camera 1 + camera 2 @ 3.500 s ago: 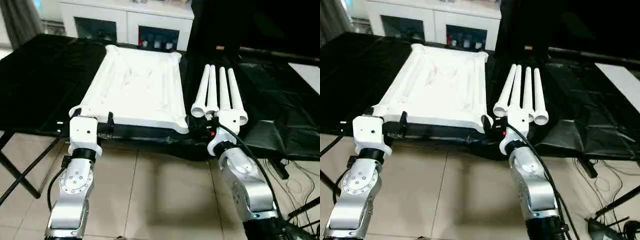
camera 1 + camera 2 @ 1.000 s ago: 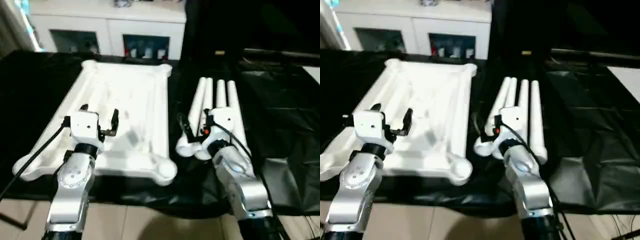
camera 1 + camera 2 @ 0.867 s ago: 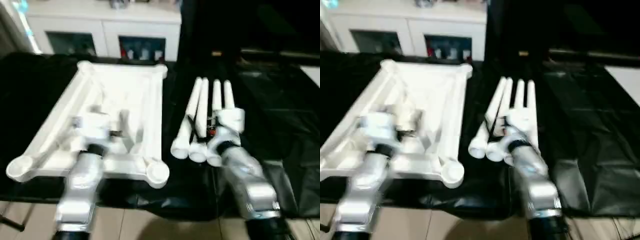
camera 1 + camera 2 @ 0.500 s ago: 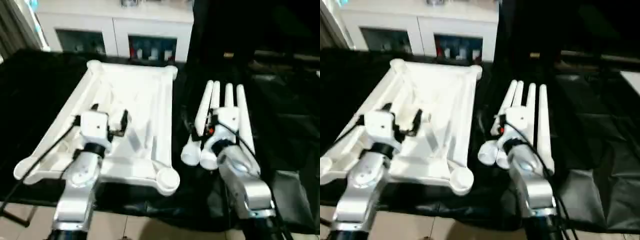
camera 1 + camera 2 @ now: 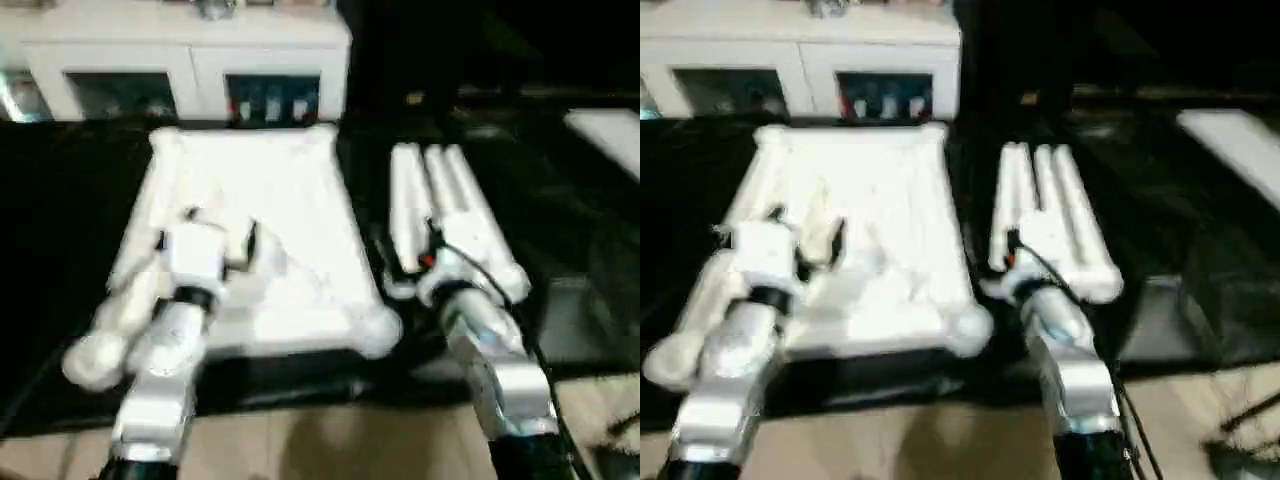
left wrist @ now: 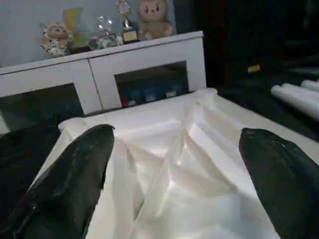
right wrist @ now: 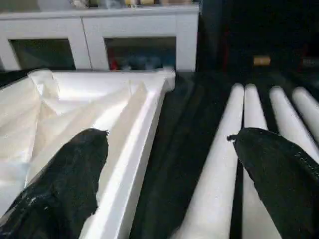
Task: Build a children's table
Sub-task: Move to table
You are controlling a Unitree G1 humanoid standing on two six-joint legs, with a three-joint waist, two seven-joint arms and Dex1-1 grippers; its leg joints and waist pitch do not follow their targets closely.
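The children's table lies in parts on the black-draped work table. Its white top (image 5: pixel 290 180) is upside down, and the ribbed underside (image 6: pixel 199 164) runs below my left gripper (image 6: pixel 174 137). That gripper hovers open over the near left part of the top (image 5: pixel 222 232), fingers (image 6: pixel 75 174) wide apart and empty. To the right of the top, the white legs (image 5: pixel 455 200) lie side by side. My right gripper (image 7: pixel 169 138) is open above the black gap between the top's right rim (image 7: pixel 134 144) and the nearest leg (image 7: pixel 224 164), at the legs' near ends.
A white cabinet (image 5: pixel 180 70) with dark glass doors stands behind the work table (image 5: pixel 60 200), with small figurines (image 6: pixel 149 20) on it. Tiled floor (image 5: pixel 330 440) lies in front of the table's near edge. A pale flat surface (image 5: pixel 610 130) shows at the far right.
Both arms have come forward from the table's front edge, out over the top and the legs. The head camera has swung in the last half second; the grippers stay open.
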